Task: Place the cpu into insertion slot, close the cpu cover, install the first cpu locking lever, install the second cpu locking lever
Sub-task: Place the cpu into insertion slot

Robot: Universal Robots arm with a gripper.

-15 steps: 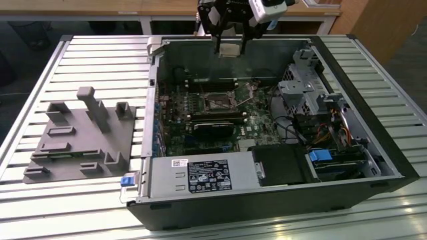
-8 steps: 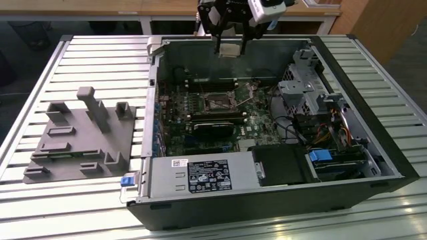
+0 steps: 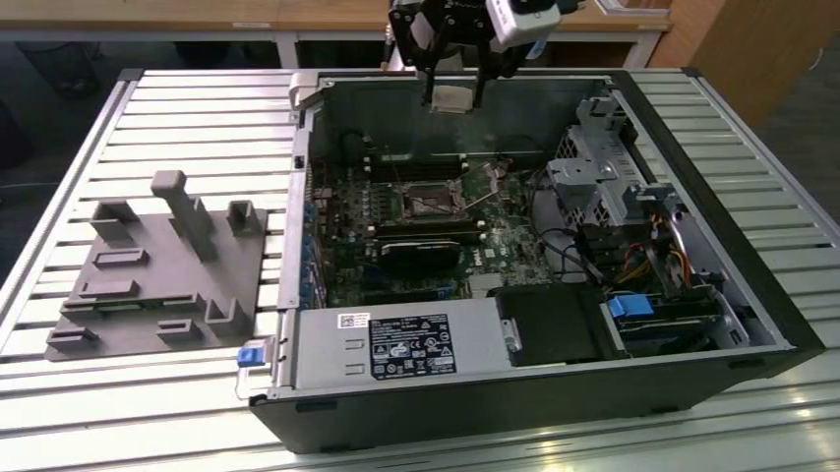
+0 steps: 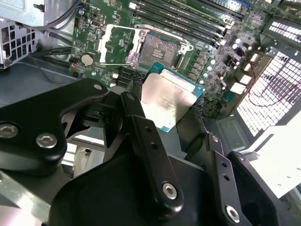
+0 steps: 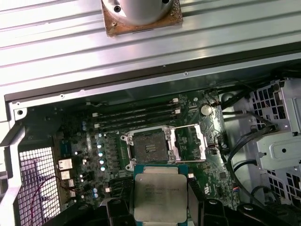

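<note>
Cpu (image 5: pixel 160 197) in gripper (image 3: pixel 453 98) (insertion slot (image 5: pixel 148 148) open)

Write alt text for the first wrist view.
The gripper holds the cpu, jaws shut on its edges, over the green motherboard, short of the empty insertion slot. The cpu cover lies swung open beside the slot, near the long memory slots.
</note>
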